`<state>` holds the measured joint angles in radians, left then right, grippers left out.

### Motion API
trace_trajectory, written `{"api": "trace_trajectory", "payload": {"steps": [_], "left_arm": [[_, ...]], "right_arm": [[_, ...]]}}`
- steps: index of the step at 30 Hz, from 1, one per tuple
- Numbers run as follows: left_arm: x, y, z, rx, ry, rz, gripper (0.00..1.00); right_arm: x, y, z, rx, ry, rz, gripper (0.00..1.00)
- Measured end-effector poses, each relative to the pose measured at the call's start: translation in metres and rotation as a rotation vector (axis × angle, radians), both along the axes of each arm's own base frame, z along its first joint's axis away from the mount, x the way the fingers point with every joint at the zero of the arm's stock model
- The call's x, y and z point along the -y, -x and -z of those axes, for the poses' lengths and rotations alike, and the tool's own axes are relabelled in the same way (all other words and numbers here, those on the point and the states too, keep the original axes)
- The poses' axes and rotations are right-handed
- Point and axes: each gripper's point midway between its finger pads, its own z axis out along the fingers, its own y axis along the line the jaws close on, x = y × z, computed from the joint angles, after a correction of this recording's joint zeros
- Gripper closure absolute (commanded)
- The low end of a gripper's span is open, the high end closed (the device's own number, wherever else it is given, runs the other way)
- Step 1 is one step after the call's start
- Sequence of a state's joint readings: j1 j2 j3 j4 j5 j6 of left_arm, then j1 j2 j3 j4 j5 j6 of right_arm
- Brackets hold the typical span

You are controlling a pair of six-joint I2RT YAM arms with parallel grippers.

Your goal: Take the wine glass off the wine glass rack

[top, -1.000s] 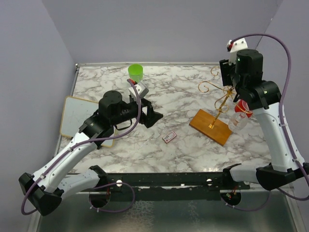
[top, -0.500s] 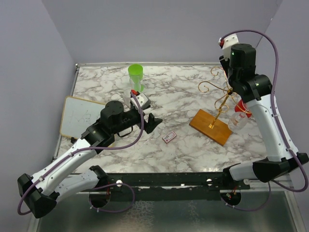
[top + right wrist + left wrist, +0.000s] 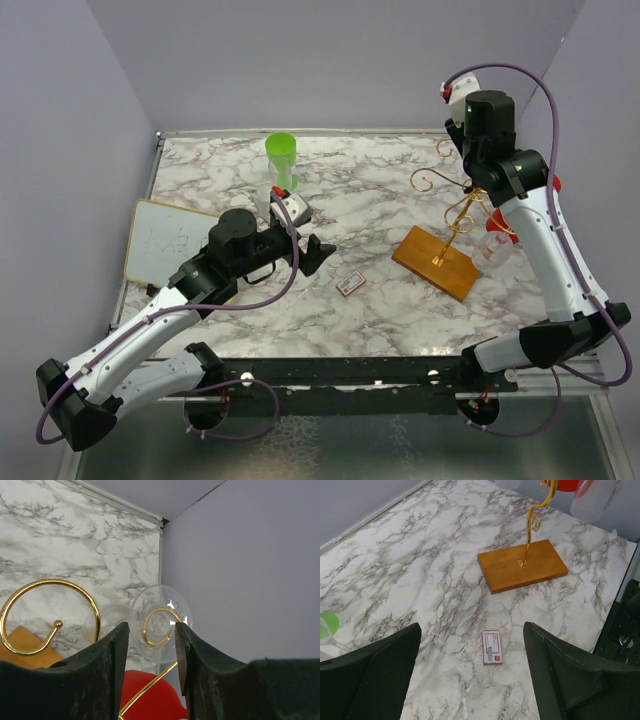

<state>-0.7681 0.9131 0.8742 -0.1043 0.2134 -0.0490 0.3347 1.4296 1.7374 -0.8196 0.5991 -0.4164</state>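
Observation:
The wine glass rack [image 3: 455,215] is gold wire with curled arms on a brown wooden base [image 3: 436,263], at the right. A clear wine glass [image 3: 495,248] hangs upside down from its right side. In the right wrist view its round foot [image 3: 160,624] rests on a gold curl, seen between my open right gripper's [image 3: 152,635] fingers, which are not touching it. In the top view the right gripper [image 3: 474,178] is over the rack's top. My left gripper [image 3: 315,250] is open and empty, well above the table's middle. The base [image 3: 522,566] and glass [image 3: 592,500] show in the left wrist view.
A red object [image 3: 507,228] hangs on the rack beside the clear glass. A small red-and-white card [image 3: 350,284] lies on the marble between the left fingers' line [image 3: 491,647]. A green stemmed cup [image 3: 281,152] stands at the back. A whiteboard [image 3: 165,240] lies at the left.
The right arm has moved a little, keeping its gripper over the rack's top. The left arm dropped slightly lower a second ago, then held still.

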Motion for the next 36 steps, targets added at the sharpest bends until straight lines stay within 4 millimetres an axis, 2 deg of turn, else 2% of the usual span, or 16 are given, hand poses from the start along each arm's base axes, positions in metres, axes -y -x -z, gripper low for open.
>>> {"api": "trace_trajectory", "payload": {"steps": [13, 26, 36], "left_arm": [[-0.001, -0.001, 0.005, -0.005, -0.006, -0.005, 0.15], [-0.001, -0.001, 0.006, -0.005, -0.007, -0.006, 0.15], [-0.001, -0.001, 0.005, -0.005, -0.006, -0.006, 0.15]], "right_arm": [[0.003, -0.013, 0.019, -0.047, 0.06, 0.028, 0.63], [0.009, -0.017, 0.016, -0.037, 0.11, 0.063, 0.73], [0.011, -0.016, 0.015, -0.038, 0.13, 0.069, 0.87]]}}
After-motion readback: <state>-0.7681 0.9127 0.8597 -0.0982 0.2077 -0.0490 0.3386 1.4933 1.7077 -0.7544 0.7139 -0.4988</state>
